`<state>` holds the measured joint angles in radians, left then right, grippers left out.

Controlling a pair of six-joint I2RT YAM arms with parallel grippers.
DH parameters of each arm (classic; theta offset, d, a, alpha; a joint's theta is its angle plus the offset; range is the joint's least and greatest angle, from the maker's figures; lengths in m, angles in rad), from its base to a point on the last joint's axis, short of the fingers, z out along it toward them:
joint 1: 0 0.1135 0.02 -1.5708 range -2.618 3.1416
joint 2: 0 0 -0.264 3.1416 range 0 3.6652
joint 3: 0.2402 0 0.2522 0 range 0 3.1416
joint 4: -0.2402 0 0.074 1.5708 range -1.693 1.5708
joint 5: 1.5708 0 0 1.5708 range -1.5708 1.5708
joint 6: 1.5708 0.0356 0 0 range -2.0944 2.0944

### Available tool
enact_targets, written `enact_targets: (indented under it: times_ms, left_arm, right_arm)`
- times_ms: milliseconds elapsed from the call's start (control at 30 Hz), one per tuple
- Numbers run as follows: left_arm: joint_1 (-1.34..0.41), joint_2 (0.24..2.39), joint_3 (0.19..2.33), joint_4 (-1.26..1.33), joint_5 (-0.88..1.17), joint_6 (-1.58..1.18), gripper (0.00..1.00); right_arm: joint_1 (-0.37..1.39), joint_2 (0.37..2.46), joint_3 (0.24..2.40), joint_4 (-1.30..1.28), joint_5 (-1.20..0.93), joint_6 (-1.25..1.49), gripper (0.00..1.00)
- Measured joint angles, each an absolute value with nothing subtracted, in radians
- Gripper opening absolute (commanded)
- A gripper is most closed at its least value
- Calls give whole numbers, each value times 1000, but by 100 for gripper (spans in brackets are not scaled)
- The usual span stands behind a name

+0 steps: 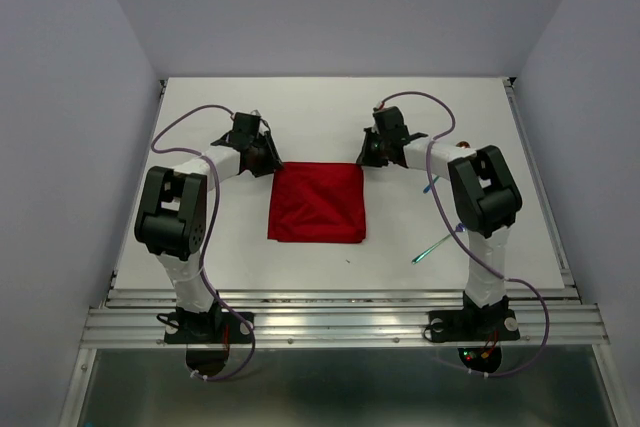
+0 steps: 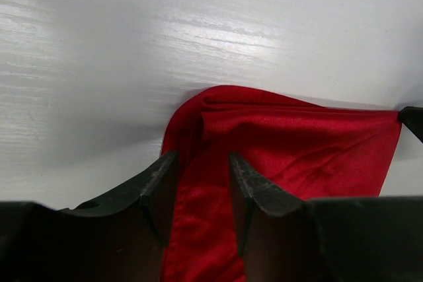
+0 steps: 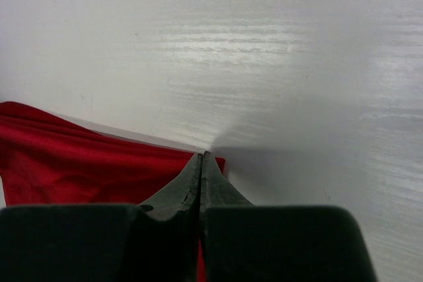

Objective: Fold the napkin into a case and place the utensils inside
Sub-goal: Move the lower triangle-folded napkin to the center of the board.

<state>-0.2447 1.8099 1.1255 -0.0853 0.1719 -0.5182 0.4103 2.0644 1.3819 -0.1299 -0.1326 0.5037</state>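
Napkin lay as a flat red square in the middle of the white table. Your left gripper stood at its far left corner, fingers apart, with fabric between them. Your right gripper pinched the far right corner, fingers pressed together. The teal fork lay to the right, apart from it.

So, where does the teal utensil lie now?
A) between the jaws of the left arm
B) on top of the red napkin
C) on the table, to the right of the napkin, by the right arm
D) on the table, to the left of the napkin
C: the teal utensil lies on the white table beside the right arm, apart from the red napkin.
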Motion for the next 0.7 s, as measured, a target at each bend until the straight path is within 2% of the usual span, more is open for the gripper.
enact_targets:
  times_ms: [133,467,500,567,667,700]
  left_arm:
    - [-245,1807,1126,-89,169,-517,40]
    - [-245,1807,1126,-95,168,-518,40]
    - [-245,1807,1126,-96,168,-518,40]
    - [-245,1807,1126,-99,166,-521,41]
    - [-245,1799,1126,-113,158,-521,43]
    - [-245,1792,1126,-125,152,-521,44]
  right_arm:
    - [410,2038,1351,-126,-132,503,1]
    - [410,1931,1268,-111,-129,501,2]
    - [410,1920,1258,-106,-127,501,19]
    - [411,1891,1232,-101,-119,501,35]
    - [410,1876,1208,-105,-100,503,49]
    - [411,1876,1204,-105,-96,501,50]
